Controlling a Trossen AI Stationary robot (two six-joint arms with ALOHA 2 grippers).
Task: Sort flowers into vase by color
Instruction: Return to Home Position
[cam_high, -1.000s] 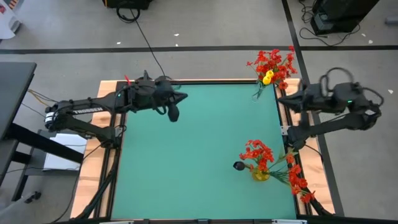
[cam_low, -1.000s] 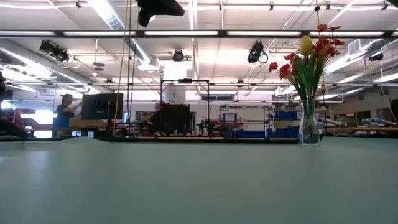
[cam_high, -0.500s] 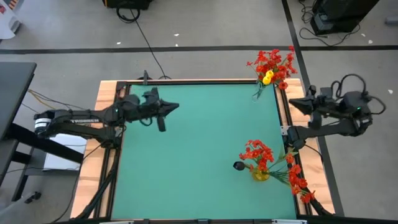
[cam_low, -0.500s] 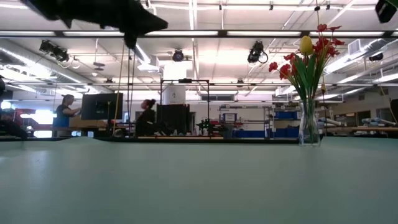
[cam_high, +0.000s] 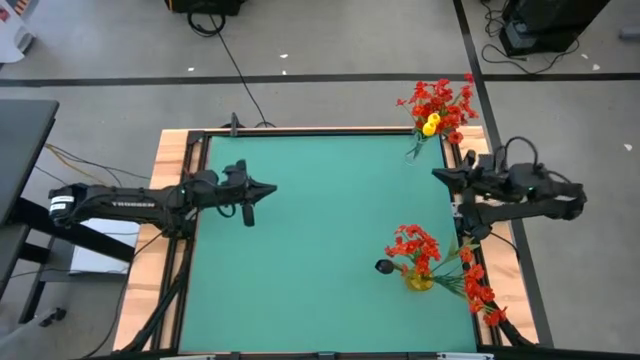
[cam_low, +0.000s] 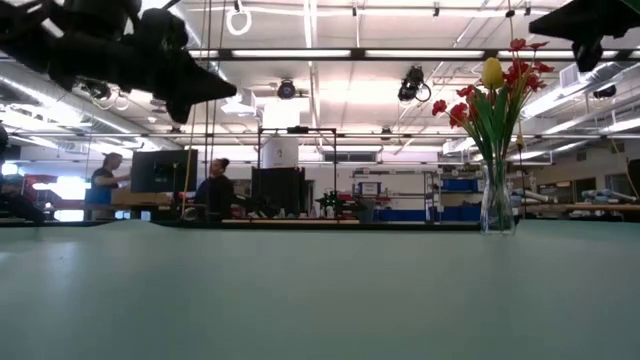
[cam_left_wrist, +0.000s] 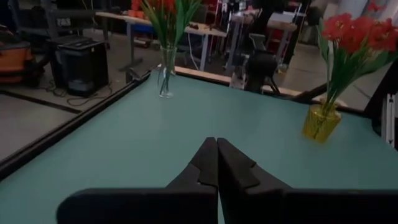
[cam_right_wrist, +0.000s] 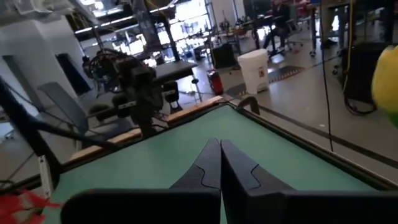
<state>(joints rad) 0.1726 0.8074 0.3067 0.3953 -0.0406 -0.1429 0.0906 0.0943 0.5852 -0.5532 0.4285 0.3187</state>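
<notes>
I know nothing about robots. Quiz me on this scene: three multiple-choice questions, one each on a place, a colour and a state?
1. Where on the table is the yellow vase? A. right edge B. centre C. left edge
2. Colour of the two non-red blooms in the clear vase? A. blue B. yellow C. white
3. The left gripper's fingers are: A. open B. holding a flower C. shut, empty
Answers: A, high view shows it by the right edge; B, plain in the low view; C, left wrist view shows them pressed together.
</notes>
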